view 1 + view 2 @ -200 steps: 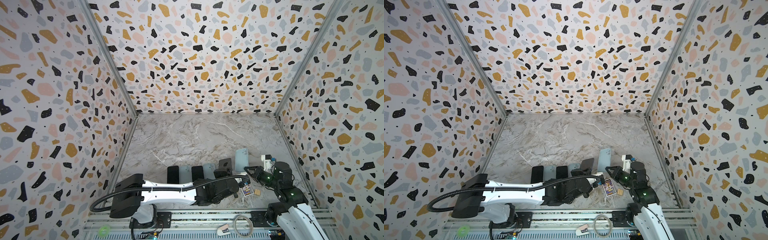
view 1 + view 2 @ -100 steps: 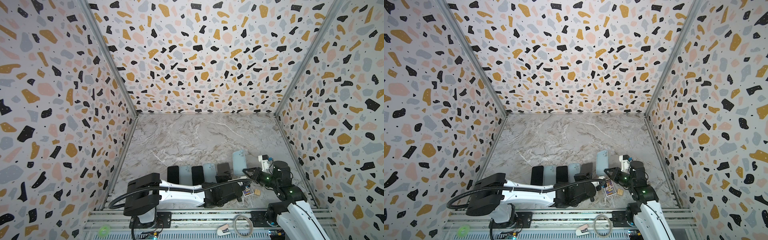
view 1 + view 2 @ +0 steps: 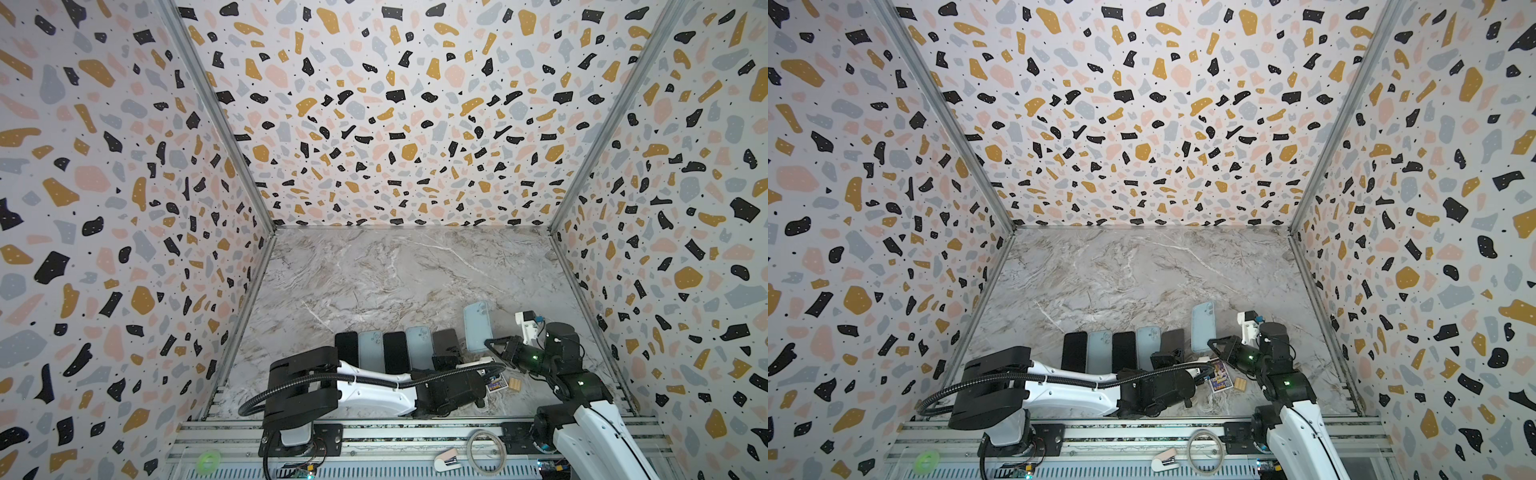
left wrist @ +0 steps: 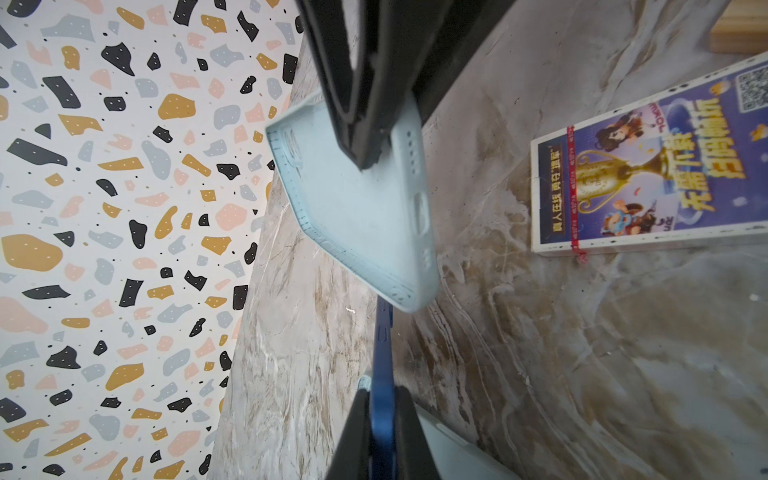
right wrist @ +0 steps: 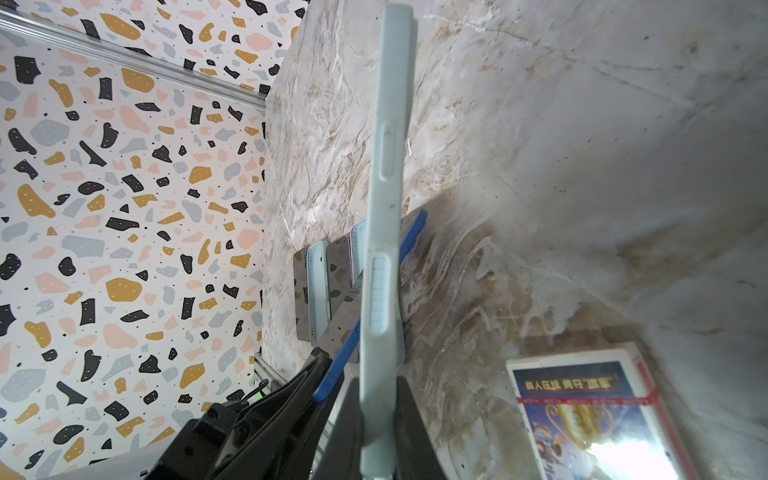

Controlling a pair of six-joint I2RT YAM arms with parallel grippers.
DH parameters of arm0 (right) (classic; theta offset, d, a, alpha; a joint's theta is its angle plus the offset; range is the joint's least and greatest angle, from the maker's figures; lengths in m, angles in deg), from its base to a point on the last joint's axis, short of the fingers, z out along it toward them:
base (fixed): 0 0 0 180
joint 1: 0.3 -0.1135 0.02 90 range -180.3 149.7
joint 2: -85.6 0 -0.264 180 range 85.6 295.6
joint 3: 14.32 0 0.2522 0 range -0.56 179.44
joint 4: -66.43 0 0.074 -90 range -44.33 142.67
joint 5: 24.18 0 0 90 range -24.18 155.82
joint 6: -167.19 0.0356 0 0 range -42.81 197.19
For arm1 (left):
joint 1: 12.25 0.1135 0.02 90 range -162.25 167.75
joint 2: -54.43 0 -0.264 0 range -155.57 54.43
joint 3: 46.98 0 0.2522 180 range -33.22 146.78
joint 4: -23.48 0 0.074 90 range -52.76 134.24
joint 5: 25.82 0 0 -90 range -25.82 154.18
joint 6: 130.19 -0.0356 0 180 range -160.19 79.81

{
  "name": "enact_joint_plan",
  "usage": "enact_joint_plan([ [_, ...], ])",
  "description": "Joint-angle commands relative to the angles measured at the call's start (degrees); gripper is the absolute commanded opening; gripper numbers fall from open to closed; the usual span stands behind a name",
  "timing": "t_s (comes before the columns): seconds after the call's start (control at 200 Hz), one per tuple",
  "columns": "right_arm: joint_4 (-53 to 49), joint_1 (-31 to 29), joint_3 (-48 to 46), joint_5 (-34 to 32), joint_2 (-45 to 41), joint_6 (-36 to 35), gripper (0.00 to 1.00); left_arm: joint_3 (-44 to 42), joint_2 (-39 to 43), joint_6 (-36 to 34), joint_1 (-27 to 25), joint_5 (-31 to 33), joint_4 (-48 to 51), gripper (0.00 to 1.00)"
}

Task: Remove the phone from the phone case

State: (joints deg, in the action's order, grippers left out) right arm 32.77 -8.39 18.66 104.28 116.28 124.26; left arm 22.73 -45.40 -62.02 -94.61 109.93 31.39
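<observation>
Black right gripper (image 5: 376, 380): pinching one end of the case (image 5: 388, 166)
Case look: pale blue, matte, button bumps along the edge, held above the table (image 3: 374, 282)
Black left gripper (image 4: 382, 390): clamped on the phone (image 4: 382, 353), slim dark-blue edge, out of the case, just beside it
Further out: row of phones (image 3: 395, 351) lying flat, card box (image 4: 648, 166)

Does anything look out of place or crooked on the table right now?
Only the pale blue case, out of line with the row of phones because the right gripper holds it; a card box and wooden block lie loose nearby.
</observation>
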Motion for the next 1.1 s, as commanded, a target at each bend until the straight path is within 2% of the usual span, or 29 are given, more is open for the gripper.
enact_joint_plan([
  [0.0,0.4,0.3,-0.5,1.1,-0.3,-1.4,0.00,-0.1,-0.7,-0.1,-0.3,2.6,-4.4,0.00],
  [0.531,0.0,0.5,-0.9,1.3,1.3,-3.3,0.00,-1.3,-5.3,-0.9,-0.2,3.8,-8.0,0.00],
  [0.971,0.8,0.9,-1.8,1.3,1.6,-3.8,0.00,-2.2,-7.9,1.2,0.2,2.3,-7.6,0.00],
  [1.091,0.6,1.1,-1.9,1.3,1.6,-4.1,0.00,-2.2,-8.0,1.9,0.4,1.2,-7.2,0.06],
])
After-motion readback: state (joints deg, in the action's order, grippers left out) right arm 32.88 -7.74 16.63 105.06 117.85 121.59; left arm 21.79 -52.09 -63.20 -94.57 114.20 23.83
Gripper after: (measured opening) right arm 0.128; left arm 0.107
